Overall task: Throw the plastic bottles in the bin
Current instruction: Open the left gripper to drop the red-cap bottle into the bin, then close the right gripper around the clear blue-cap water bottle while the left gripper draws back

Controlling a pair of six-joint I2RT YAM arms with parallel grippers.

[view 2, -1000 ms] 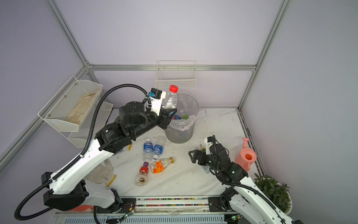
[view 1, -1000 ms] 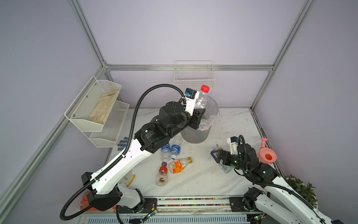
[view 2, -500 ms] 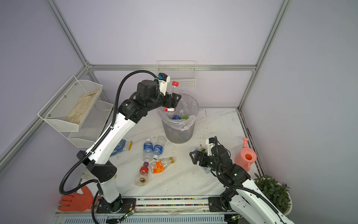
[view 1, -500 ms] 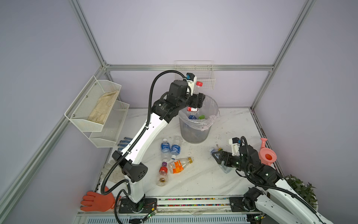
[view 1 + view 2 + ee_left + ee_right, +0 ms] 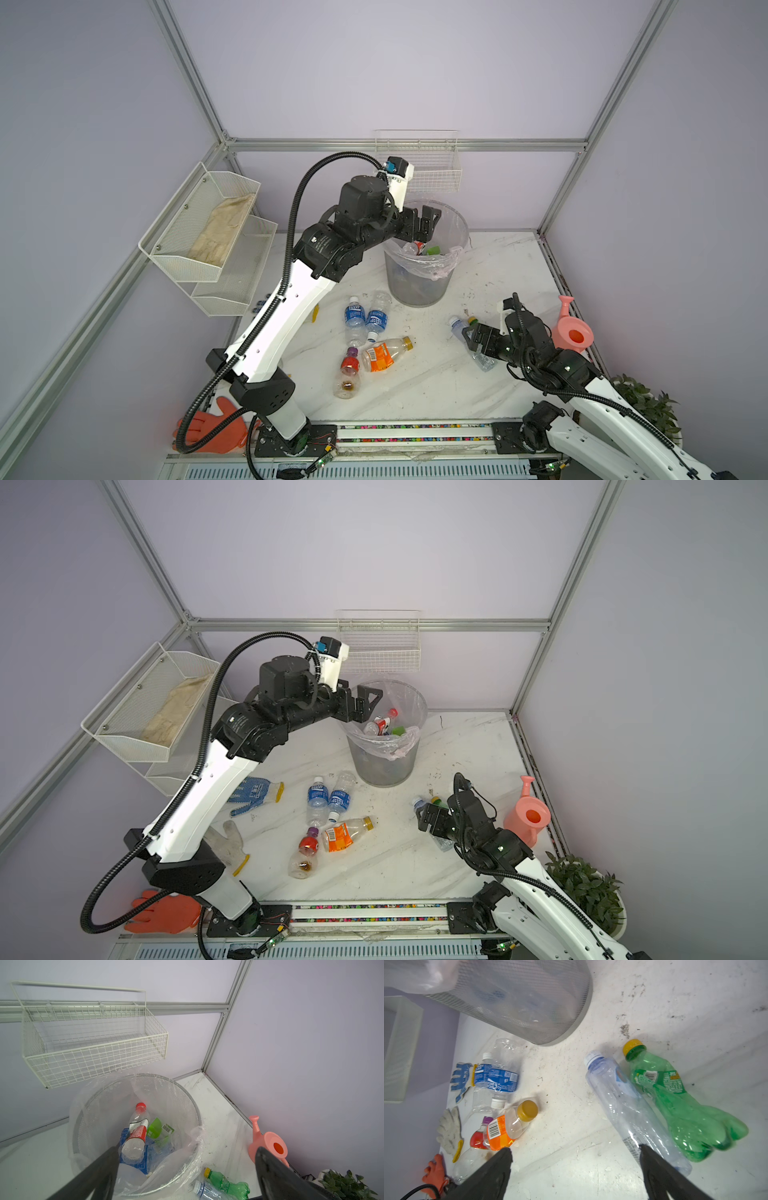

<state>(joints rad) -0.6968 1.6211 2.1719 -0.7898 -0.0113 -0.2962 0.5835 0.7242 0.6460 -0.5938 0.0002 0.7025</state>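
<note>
The left gripper (image 5: 424,226) is hanging over the bin (image 5: 415,286), jaws spread wide and gripping nothing, with a red-labelled bottle (image 5: 136,1134) lying inside, while the right gripper (image 5: 473,337), equally wide and empty, is hovering above a clear bottle (image 5: 623,1101) and a green bottle (image 5: 675,1101) lying side by side on the table (image 5: 415,386).

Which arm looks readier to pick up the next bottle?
Right: the right gripper, open, hangs just above the clear bottle, while the left gripper is up over the bin, open and empty.
</note>
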